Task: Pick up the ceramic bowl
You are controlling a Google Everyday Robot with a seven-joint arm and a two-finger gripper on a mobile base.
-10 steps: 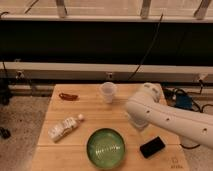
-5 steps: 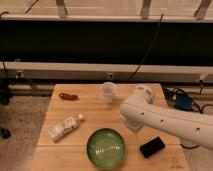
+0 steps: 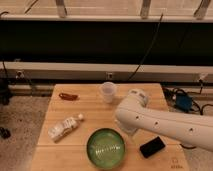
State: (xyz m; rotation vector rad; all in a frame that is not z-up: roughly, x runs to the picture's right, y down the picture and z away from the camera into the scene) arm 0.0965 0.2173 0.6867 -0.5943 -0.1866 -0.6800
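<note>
The ceramic bowl (image 3: 106, 148) is round, shallow and glossy green, with a pale centre. It sits near the front edge of the wooden table (image 3: 90, 112). My white arm (image 3: 165, 122) reaches in from the right. Its gripper (image 3: 126, 130) hangs low over the table, just by the bowl's upper right rim. The arm's body hides most of the gripper.
A small white cup (image 3: 108, 91) stands at the back middle. A red-brown item (image 3: 68, 96) lies at the back left. A plastic bottle (image 3: 65, 127) lies on its side at the left. A black flat object (image 3: 152, 147) lies right of the bowl.
The arm has swung left and down, bringing the gripper closer to the bowl's upper right rim. The bowl and the other objects have not moved.
</note>
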